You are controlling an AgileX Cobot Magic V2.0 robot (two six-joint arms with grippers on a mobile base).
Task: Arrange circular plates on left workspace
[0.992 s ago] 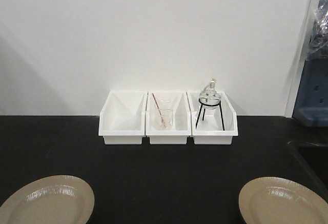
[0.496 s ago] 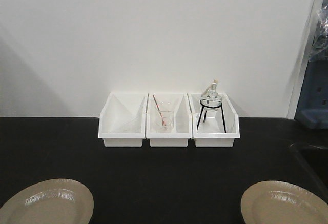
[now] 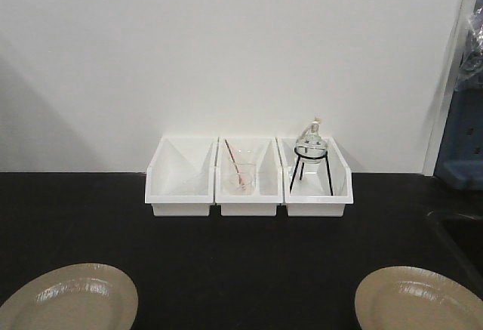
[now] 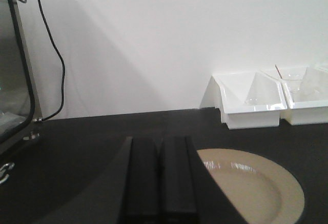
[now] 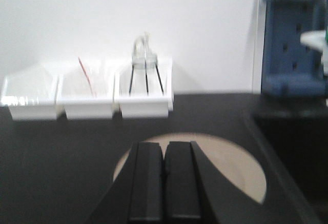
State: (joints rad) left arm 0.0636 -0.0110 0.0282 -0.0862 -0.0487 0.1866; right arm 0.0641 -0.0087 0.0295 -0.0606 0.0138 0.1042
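Two round tan plates lie flat on the black surface, well apart from each other: the left plate sits at the near left corner of the front view and the right plate at the near right, both cut off by the bottom edge. Behind them, against the white wall, three white bins stand side by side and touching. Whether the left bin holds anything is hard to make out; the middle bin holds a glass beaker with a thin red rod leaning in it, and the right bin holds a round glass flask on a black wire stand. A sunken sink opens at the far right. The left fingers are pressed together and hold nothing, with the left plate just beyond them to the right. The right fingers are likewise pressed together and empty, and the right plate lies directly beyond them, partly hidden.
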